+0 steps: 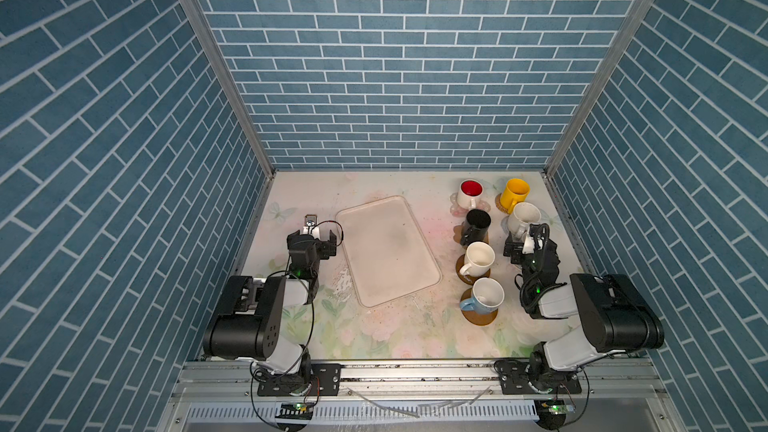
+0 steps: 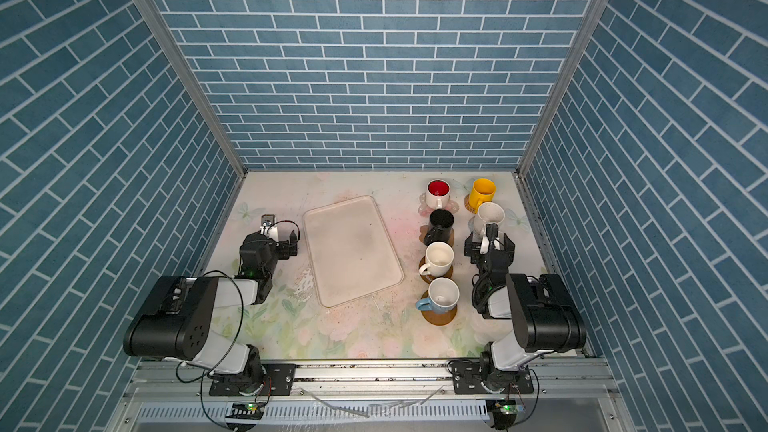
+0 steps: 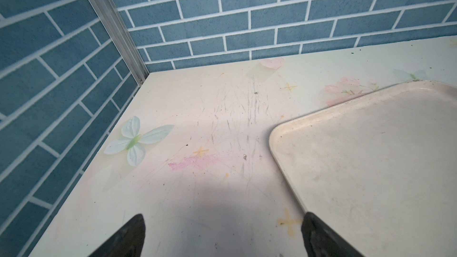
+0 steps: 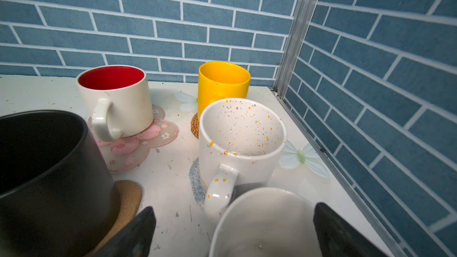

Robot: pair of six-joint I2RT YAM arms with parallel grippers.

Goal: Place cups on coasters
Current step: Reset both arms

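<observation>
- Right claw (image 4: 233, 206): stands with jaws wide apart, flanking pale cup (image 4: 267, 221); shows no firm grip; hides the coaster beneath, so seating unconfirmed.
- Risks tipping or shifting that cup by dragging a finger along its rim on withdrawal.
- Risks striking speckled cup (image 4: 242, 129), handle just ahead of the jaws, by moving forward; likely pushes it off blue coaster (image 4: 196, 184).
- Risks clipping black cup (image 4: 44, 164), close on the left on brown coaster (image 4: 129, 199), by swinging sideways.
- Farther ahead: yellow cup (image 4: 223, 82) on rattan coaster (image 4: 194, 126); red-lined cup (image 4: 116, 105) on pink coaster (image 4: 138, 144); out of the way.
- Left and behind-left: cream cup (image 1: 478, 259), blue cup (image 1: 484, 299), each on a brown disc (image 1: 482, 320); narrows the retreat path.
- Left claw (image 3: 222, 215): hangs with jaws apart, holding nothing, above table (image 3: 197, 119); tray (image 3: 371, 156) just to its right.
</observation>
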